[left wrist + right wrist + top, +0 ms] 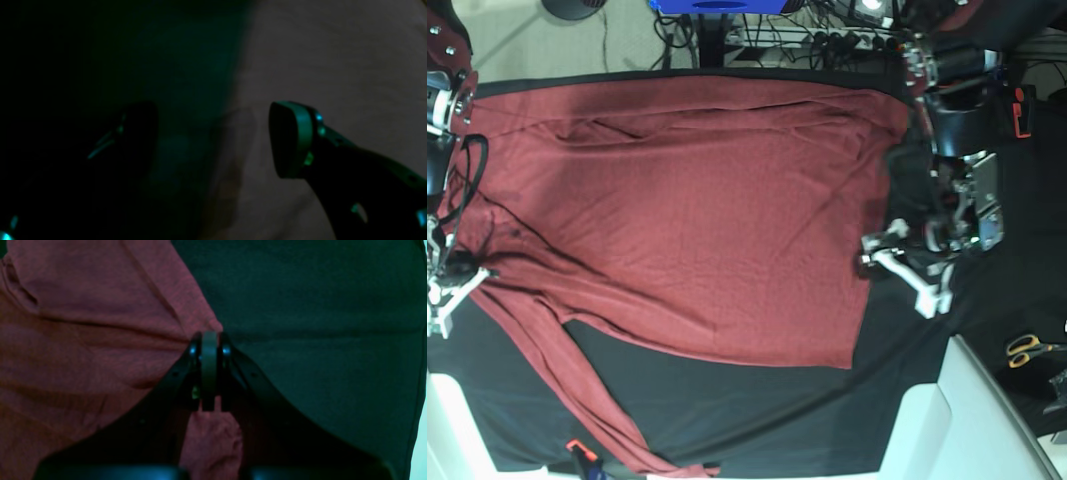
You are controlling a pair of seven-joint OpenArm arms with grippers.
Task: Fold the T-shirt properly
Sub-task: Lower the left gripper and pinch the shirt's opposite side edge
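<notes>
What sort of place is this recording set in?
Probably a robotics lab or workshop: a black cloth worktable holding the T-shirt, a tangle of cables and power strips behind it, and scissors at the side.

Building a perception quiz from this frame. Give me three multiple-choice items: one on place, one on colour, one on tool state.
1. Where do the scissors lie?
A. on the T-shirt
B. on the black cloth at the base view's right edge
C. in the left tool

2. What colour is the T-shirt?
A. dark red
B. blue
C. white

3. How do the two tools stand?
A. both open
B. left tool shut, right tool open
C. left tool open, right tool shut on the T-shirt

Key:
1 B: the yellow handles rest on the black cloth, off the shirt.
2 A: plain dark red knit in the base and right wrist views.
3 C: the left tool shows a wide gap between its fingers; the right tool pinches red fabric at the shirt's edge.
</notes>
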